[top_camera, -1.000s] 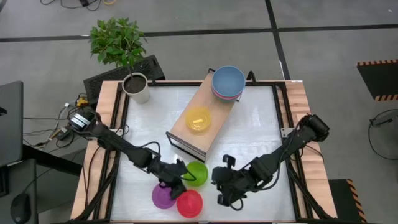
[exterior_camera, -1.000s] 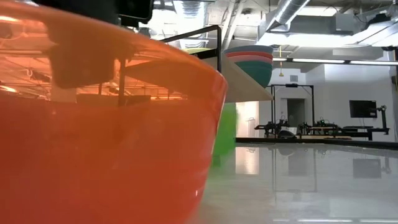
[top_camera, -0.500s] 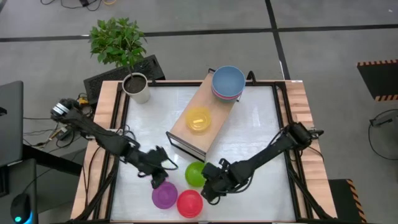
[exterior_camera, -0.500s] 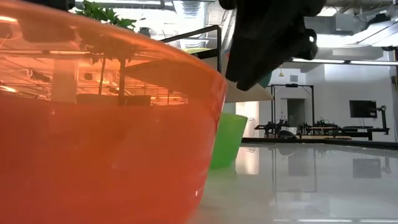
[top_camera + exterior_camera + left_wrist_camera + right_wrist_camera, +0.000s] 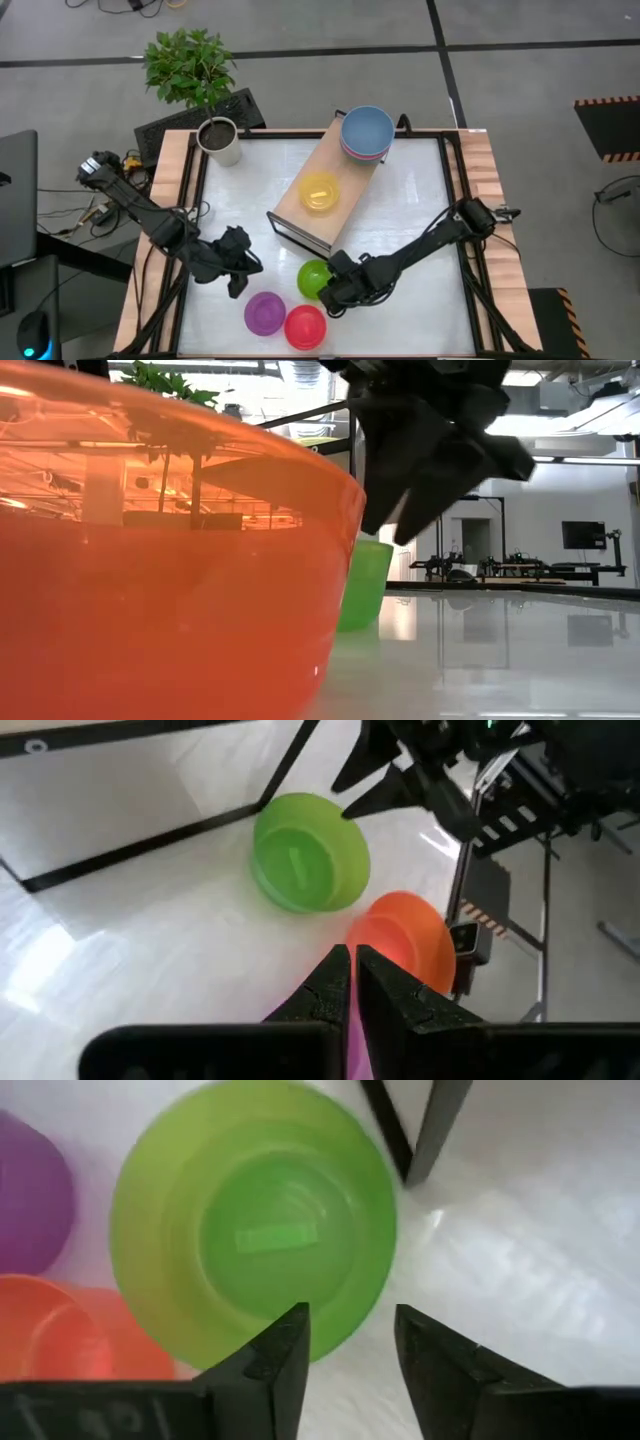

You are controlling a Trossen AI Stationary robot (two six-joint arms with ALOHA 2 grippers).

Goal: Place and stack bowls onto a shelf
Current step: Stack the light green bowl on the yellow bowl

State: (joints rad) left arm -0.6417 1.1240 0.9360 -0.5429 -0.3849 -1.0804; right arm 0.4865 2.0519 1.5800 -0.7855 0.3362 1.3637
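Note:
The green bowl [image 5: 314,278] [image 5: 255,1240] sits upright on the table, just in front of the shelf's near end. The purple bowl [image 5: 265,313] and the red bowl [image 5: 305,326] stand close by at the near edge. On the shelf [image 5: 338,165] rest the yellow bowl [image 5: 320,191] and a stack of large bowls with the blue one on top [image 5: 367,130]. My right gripper [image 5: 327,292] [image 5: 350,1330] is open at the green bowl's right rim, one finger over the bowl and one outside; I see no touch. My left gripper [image 5: 248,272] [image 5: 350,955] is shut, to the left of the bowls.
A white pot with a plant [image 5: 218,140] stands at the far left corner. The shelf lies slantwise across the table's middle. The red bowl [image 5: 150,560] fills the low view's left. Bare table lies to the right of the shelf [image 5: 410,220].
My left gripper has drawn back from the green bowl toward the table's left edge. My right gripper has moved left up to the green bowl's rim. The green bowl now stands flat on the table.

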